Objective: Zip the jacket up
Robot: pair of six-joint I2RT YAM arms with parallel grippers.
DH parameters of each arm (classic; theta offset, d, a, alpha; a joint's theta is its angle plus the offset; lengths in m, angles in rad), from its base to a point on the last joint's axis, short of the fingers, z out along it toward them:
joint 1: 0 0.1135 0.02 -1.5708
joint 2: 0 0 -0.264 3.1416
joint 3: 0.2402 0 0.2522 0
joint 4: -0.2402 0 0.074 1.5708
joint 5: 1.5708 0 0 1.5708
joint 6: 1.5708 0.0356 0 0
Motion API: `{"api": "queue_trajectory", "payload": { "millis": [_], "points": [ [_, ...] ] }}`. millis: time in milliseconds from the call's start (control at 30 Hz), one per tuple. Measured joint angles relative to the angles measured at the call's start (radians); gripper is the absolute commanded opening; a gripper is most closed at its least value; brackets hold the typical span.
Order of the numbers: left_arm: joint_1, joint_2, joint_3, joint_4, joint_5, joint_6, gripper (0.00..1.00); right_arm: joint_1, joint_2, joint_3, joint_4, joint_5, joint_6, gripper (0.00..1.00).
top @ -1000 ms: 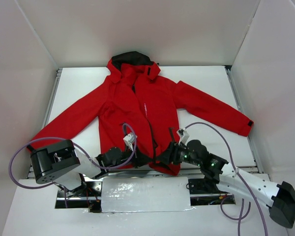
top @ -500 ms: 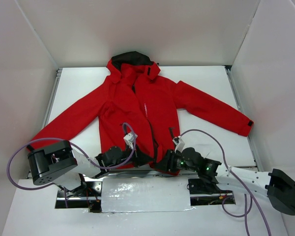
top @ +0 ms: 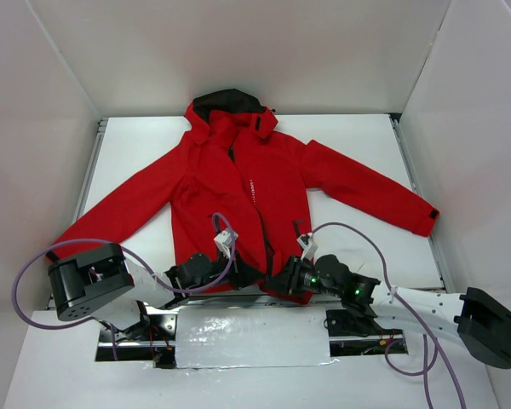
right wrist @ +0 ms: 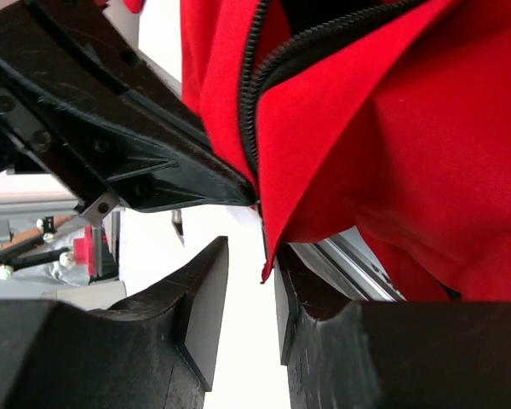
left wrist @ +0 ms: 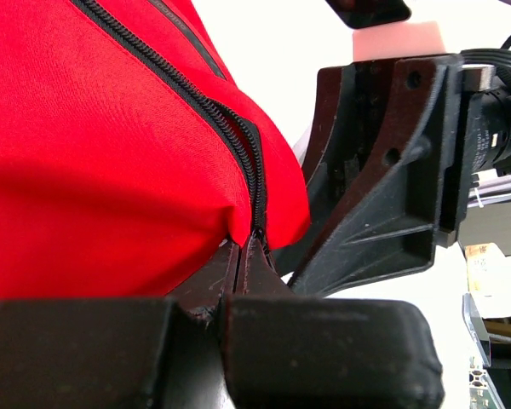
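Jacket (top: 238, 183): spread front-up on the white table (top: 358, 141), centre of the top view; hood toward the upper edge, sleeves out to left and right, hem at lower centre.
Front zipper (left wrist: 230, 136): black teeth run down to the hem, where they meet the left fingers.
Left gripper (left wrist: 241, 256): fingers pressed together, pinching the jacket hem at the zipper's foot.
Right gripper (right wrist: 251, 281): fingers parted by a narrow gap; a red hem corner hangs into it, just beside the left gripper.
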Motion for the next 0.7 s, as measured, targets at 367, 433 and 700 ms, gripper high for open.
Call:
{"api": "queue_trajectory", "payload": {
  "millis": [367,433,700],
  "points": [
    [0.0,0.0,0.0,0.0,0.0,0.0,0.0,0.047,0.033,-0.002,0.026,0.043,0.072,0.3],
    [0.0,0.0,0.0,0.001,0.0,0.0,0.0,0.052,0.022,-0.002,0.027,0.057,0.08,0.26],
    [0.0,0.0,0.0,0.002,0.0,0.0,0.0,0.079,-0.006,-0.003,0.02,0.122,0.118,0.21]
  ]
}}
